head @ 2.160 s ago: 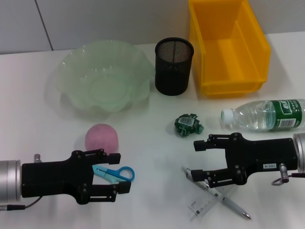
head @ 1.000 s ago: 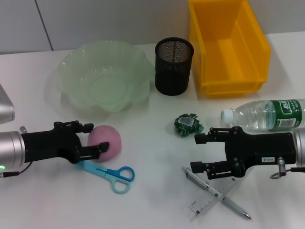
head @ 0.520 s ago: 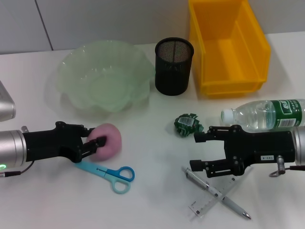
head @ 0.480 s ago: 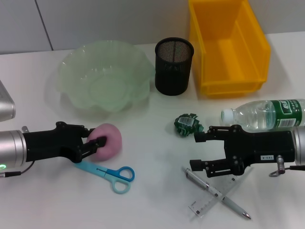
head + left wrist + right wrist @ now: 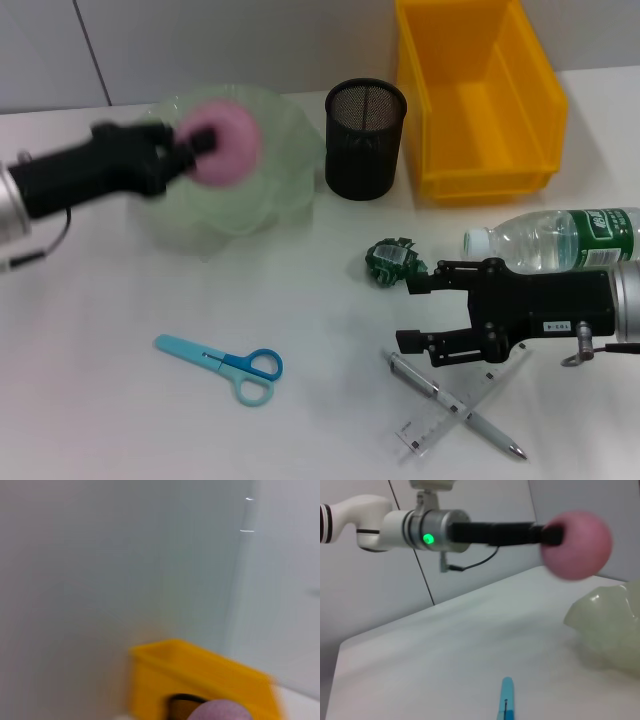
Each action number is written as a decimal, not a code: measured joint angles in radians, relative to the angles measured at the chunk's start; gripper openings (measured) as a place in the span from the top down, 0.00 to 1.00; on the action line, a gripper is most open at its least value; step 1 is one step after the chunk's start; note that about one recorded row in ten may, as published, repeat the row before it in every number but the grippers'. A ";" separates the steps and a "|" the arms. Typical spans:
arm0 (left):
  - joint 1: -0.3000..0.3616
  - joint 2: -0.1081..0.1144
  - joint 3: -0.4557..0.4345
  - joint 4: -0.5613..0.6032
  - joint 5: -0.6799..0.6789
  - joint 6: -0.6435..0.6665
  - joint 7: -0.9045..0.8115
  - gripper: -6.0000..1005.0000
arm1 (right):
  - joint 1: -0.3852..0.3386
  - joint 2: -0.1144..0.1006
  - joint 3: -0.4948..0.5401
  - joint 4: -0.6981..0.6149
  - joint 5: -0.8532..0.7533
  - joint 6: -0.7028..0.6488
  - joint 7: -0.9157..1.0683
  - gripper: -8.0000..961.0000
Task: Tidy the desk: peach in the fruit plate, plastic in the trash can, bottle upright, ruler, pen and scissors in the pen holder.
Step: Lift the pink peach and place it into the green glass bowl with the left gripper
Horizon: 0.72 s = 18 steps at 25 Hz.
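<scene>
Here, take the black mesh pen holder [image 5: 366,139] as your landmark on the white desk [image 5: 300,420]. Nearest you of it lie the crossed ruler [image 5: 455,407] and pen [image 5: 457,404], with the blue scissors [image 5: 222,358] off to its left. Your right gripper [image 5: 408,310] hovers just over the pen, jaws apart, beside the green plastic wad [image 5: 392,260]. The bottle [image 5: 556,240] lies on its side. Left of the holder, your left gripper [image 5: 205,148] clamps the pink peach [image 5: 224,147] above the green fruit plate [image 5: 255,200]. Right of it sits the yellow trash bin [image 5: 476,95], against a grey wall [image 5: 230,40].
</scene>
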State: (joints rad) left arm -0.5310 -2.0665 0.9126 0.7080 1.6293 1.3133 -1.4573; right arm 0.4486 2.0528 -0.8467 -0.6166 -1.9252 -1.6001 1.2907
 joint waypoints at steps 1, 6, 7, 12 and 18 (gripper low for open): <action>-0.014 0.000 0.002 -0.013 -0.009 -0.060 0.001 0.79 | 0.001 0.001 0.000 0.000 0.000 0.002 0.000 0.15; -0.100 -0.001 0.019 -0.127 -0.002 -0.337 0.008 0.82 | 0.004 0.007 0.000 0.000 0.000 0.003 -0.002 0.15; -0.110 -0.001 0.028 -0.140 0.005 -0.358 0.010 0.83 | 0.004 0.007 0.000 0.000 0.000 0.003 -0.002 0.15; -0.132 -0.003 0.060 -0.164 0.021 -0.417 0.015 0.83 | 0.004 0.008 0.000 -0.001 0.000 0.003 0.000 0.15; -0.138 -0.004 0.078 -0.173 0.017 -0.453 0.006 0.65 | 0.003 0.009 0.000 -0.002 0.000 0.003 0.000 0.15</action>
State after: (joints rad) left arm -0.6690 -2.0706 0.9909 0.5353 1.6461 0.8606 -1.4515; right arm 0.4519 2.0616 -0.8467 -0.6182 -1.9251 -1.5968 1.2904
